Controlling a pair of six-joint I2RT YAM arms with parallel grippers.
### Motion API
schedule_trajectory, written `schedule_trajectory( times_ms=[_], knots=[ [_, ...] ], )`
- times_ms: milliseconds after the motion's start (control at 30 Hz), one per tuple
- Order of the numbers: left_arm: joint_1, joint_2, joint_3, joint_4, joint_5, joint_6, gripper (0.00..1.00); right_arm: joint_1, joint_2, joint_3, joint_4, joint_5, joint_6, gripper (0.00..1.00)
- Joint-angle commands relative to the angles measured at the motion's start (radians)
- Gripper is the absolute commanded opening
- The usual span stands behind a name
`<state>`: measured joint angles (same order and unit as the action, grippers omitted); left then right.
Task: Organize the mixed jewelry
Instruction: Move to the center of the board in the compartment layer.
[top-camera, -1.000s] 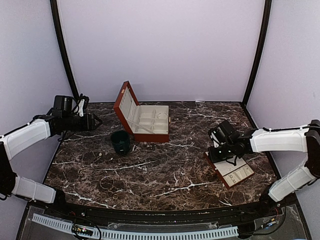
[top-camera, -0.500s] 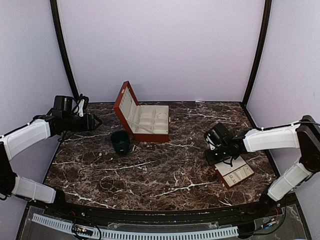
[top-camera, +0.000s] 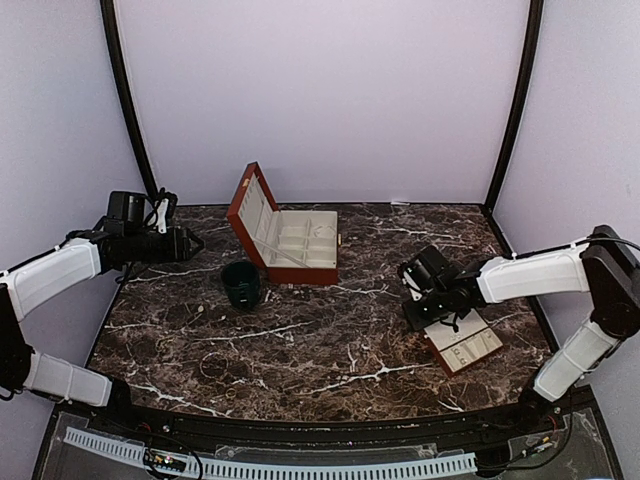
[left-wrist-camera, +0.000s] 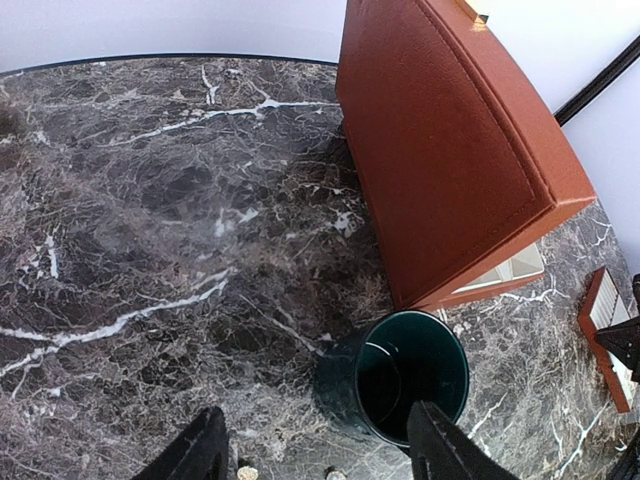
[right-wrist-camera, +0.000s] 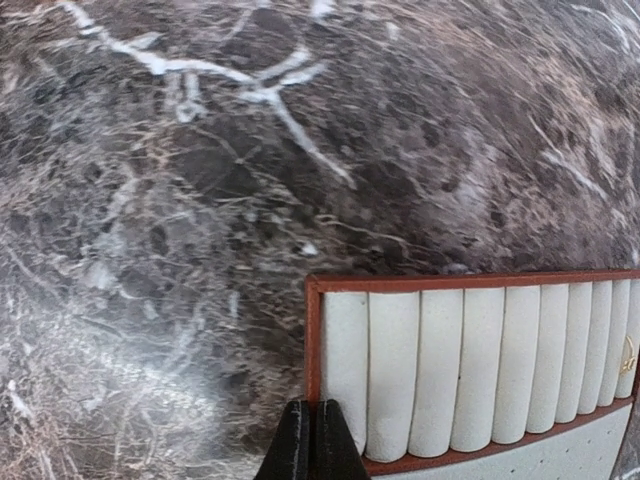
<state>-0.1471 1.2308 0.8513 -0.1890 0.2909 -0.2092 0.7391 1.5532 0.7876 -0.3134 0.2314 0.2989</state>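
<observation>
Seen from above, the left gripper (top-camera: 192, 243) is hanging at 9 o'clock over the marble table (top-camera: 330, 350). Its jaws are standing spread with nothing between them, aiming toward 3 o'clock. The red-brown box (top-camera: 300, 245) is standing open at 12 o'clock with its lid tilted up on the left. The dark green cup (top-camera: 241, 283) is sitting upright near the box's 7 o'clock corner. A few pale specks of the mixed jewelry (top-camera: 292, 288) are lying on the marble just beside the box's front edge, at 3 o'clock of the cup; they are too small to tell their kind. At 4 o'clock the right gripper (top-camera: 413, 318) is reaching down to the 10 o'clock corner of the slotted tray (top-camera: 470, 348). In the left wrist view, the two fingers (left-wrist-camera: 205, 450) are standing wide apart at 6 o'clock, holding nothing. The cup is sitting beyond them, and the box's lid is rising at 1 o'clock. One pale piece (left-wrist-camera: 247, 472) is lying on the marble beside the left-hand finger. In the right wrist view, the fingers (right-wrist-camera: 296, 445) are pressing together at 6 o'clock, with the tray's thin rim between them. Their tips are sitting just at the tray's red-brown rim (right-wrist-camera: 312, 340). A small gold-toned piece (right-wrist-camera: 628, 352) is resting on the cream rolls at 4 o'clock.
</observation>
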Motion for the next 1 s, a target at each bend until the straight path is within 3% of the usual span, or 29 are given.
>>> schedule_trajectory(
  times_ms=[0,433,767,967],
  knots=[
    [-0.003,-0.033,-0.012,-0.003,-0.013,0.009,0.63,0.066,0.022,0.046,0.071,-0.128,-0.091,0.00],
    [-0.003,-0.046,-0.012,-0.006,-0.022,0.011,0.63,0.396,0.270,0.321,0.103,-0.289,-0.248,0.00],
    [-0.003,-0.058,-0.015,-0.005,-0.013,0.010,0.66,0.456,0.327,0.415,0.135,-0.361,-0.262,0.00],
    [-0.004,-0.077,-0.038,-0.024,-0.034,-0.042,0.72,0.453,0.265,0.366,0.203,-0.344,-0.220,0.38]
  ],
)
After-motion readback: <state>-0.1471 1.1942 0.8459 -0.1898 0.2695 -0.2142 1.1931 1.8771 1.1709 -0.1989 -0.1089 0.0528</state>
